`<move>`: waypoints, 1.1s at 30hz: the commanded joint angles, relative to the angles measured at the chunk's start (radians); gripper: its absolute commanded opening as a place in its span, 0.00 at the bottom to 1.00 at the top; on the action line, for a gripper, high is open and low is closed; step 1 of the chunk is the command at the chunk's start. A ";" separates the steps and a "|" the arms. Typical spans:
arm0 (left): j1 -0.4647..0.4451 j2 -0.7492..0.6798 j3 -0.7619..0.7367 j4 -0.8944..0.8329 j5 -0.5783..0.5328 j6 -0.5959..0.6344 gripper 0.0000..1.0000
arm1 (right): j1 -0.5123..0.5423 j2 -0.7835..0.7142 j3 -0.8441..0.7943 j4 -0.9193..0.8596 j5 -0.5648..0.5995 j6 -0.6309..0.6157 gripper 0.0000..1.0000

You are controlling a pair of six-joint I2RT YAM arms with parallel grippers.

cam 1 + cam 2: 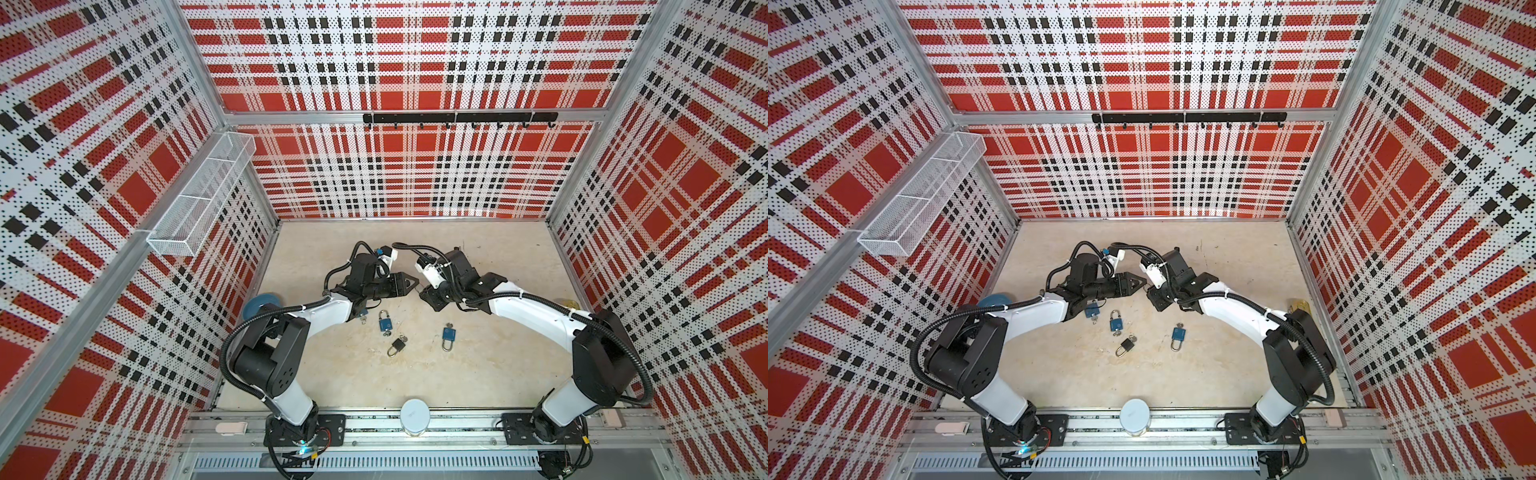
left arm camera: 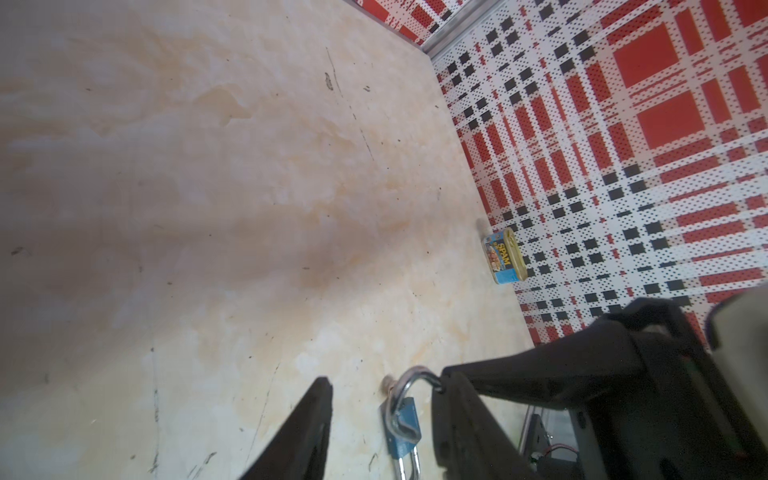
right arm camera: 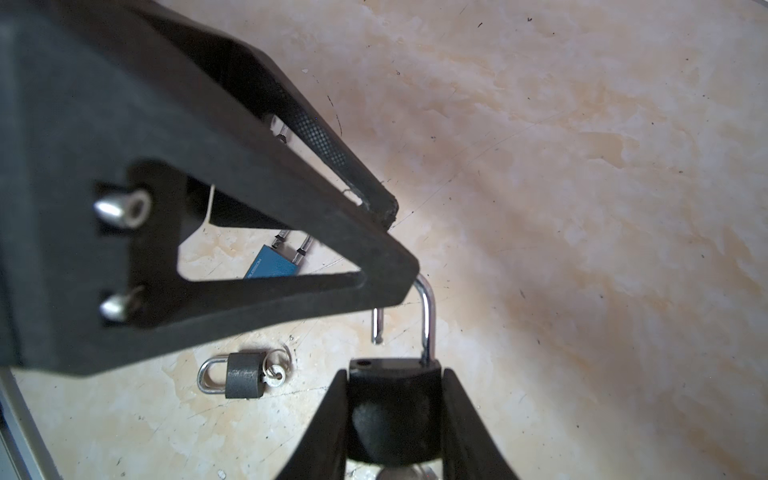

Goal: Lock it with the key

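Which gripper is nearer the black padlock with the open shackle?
Right. The right gripper clamps the black padlock by its body; the left gripper has fingers open at the shackle.

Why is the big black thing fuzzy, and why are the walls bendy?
Right wrist view: the left hand sits close to the lens, so it blurs, while the held dark padlock looks sharper; both top views: the wide lens curves the walls.

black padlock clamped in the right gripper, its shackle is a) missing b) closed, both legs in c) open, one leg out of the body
c: in the right wrist view the black padlock in the right gripper has one leg of its shackle hanging clear of the empty hole.
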 commanded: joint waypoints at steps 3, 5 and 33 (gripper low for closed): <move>0.004 0.015 -0.003 0.070 0.070 -0.032 0.44 | 0.006 -0.031 0.033 0.027 -0.011 -0.002 0.21; 0.004 0.019 -0.005 0.071 0.077 -0.034 0.44 | 0.006 -0.031 0.034 0.025 -0.010 -0.001 0.21; 0.001 0.052 -0.033 0.135 0.140 -0.074 0.36 | 0.008 -0.041 0.037 0.025 -0.014 0.005 0.19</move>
